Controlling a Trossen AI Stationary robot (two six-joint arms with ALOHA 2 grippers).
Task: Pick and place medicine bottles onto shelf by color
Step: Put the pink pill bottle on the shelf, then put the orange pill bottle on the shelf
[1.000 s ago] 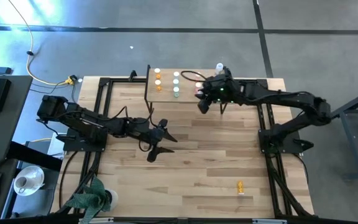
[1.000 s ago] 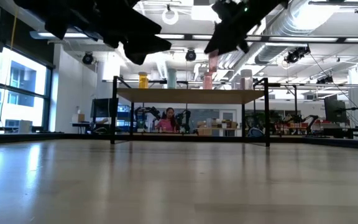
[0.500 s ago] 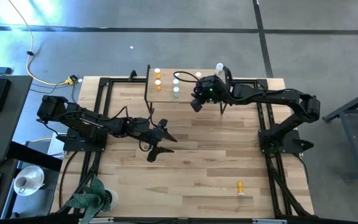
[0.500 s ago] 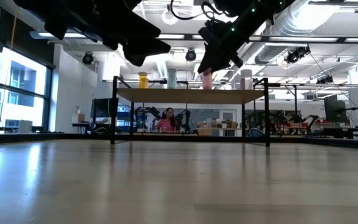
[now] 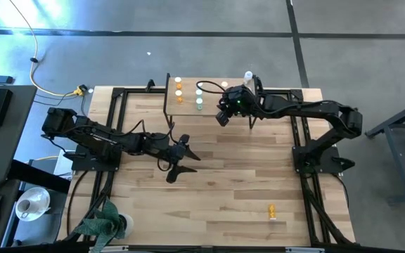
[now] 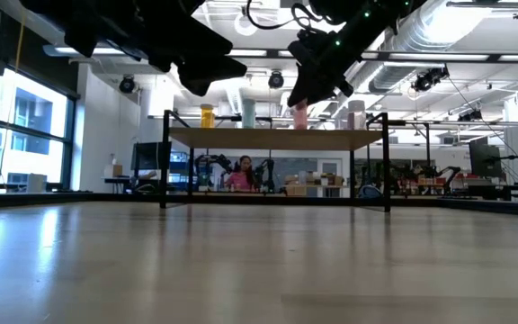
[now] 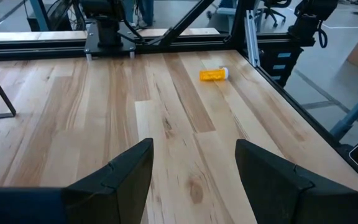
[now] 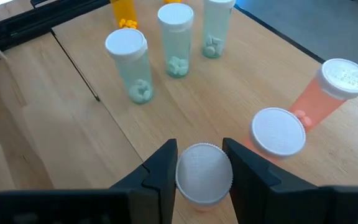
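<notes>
- Since a second ago the right gripper [image 5: 222, 117] has swung inward from the shelf's right end and come down; over the last half second it has barely shifted.
- We see its fingers [image 8: 160, 171] close around the white cap of a pink bottle [image 8: 202, 176], bottle upright between them, just above or on the shelf [image 5: 188, 110] top.
- Whether that grip is firm or just letting go we cannot tell; the jaws stand narrow, hugging the cap.
- Beside it stand two more pink bottles, one [image 8: 277, 132] right next door, another [image 8: 331, 90] a little farther off.
- Green ones [image 8: 129, 62] stand in a row beyond, with orange at the far end, so the colour groups are forming.
- Our call: we're at the release step. Let's open the fingers only enough to clear the cap, then lift straight up.
- Any sideways drift risks knocking the neighbouring pink bottle, which sits very near.
- Over on the left, the left gripper [image 5: 176, 163] hangs above the open table with its fingers spread wide, holding nothing.
- One orange bottle [image 7: 214, 74] lies on its side on the table, well apart from the shelf, waiting.
</notes>
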